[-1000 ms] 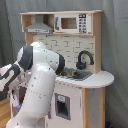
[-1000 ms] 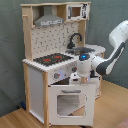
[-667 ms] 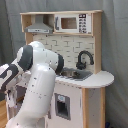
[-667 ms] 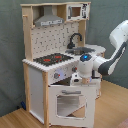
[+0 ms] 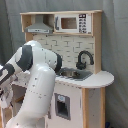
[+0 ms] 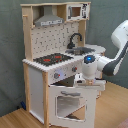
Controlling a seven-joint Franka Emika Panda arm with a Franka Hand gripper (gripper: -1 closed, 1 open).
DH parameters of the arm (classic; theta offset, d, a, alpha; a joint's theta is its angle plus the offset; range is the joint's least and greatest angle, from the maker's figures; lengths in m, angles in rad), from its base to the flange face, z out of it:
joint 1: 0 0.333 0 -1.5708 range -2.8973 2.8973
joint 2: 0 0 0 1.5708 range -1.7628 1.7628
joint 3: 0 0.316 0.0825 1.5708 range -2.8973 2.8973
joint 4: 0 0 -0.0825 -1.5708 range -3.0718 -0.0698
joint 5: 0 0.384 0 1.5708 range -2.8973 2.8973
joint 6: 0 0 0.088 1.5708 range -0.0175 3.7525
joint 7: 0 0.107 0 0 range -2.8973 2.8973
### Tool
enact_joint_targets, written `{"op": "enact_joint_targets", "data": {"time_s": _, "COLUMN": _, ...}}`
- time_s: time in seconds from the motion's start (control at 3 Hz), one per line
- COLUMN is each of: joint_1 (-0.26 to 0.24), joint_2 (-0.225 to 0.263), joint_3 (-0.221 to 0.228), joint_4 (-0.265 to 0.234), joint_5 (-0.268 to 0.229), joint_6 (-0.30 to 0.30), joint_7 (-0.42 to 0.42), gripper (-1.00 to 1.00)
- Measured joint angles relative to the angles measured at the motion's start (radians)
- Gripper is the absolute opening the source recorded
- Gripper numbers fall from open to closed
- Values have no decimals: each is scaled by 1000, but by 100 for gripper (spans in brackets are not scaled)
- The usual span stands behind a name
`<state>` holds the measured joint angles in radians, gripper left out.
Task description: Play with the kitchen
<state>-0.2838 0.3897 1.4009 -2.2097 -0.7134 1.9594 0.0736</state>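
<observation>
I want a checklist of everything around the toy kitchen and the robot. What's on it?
Surface: wooden floor, bare where visible.
Job's things: kitchen upright; oven door tilted partly open; stovetop bare; faucet over sink; hood and microwave on top.
Clutter: nothing seen.
Gripper: gripper at the oven door's top edge, below the knobs; open or shut, cannot tell.
Cables: nothing seen.
Surroundings: grey curtain behind; arm blocks the kitchen's front in the first exterior view.
</observation>
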Motion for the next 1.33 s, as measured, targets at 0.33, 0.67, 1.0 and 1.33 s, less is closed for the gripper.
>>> {"op": "enact_joint_targets", "data": {"time_s": 0.33, "joint_1": -3, "joint_2": -18, "joint_3": 34, "joint_4": 7, "joint_5": 0, "joint_6": -21, "joint_7": 91, "gripper": -100}}
{"op": "enact_joint_targets", "data": {"time_s": 0.67, "joint_1": -36, "joint_2": -71, "joint_3": 49, "joint_4": 14, "joint_5": 0, "joint_6": -24, "joint_7": 144, "gripper": -100}}
{"op": "enact_joint_targets", "data": {"time_s": 1.0, "joint_1": -37, "joint_2": -72, "joint_3": 49, "joint_4": 14, "joint_5": 0, "joint_6": -24, "joint_7": 146, "gripper": 100}}
{"op": "enact_joint_targets", "data": {"time_s": 1.33, "joint_1": -37, "joint_2": -78, "joint_3": 49, "joint_4": 14, "joint_5": 0, "joint_6": -24, "joint_7": 162, "gripper": 100}}
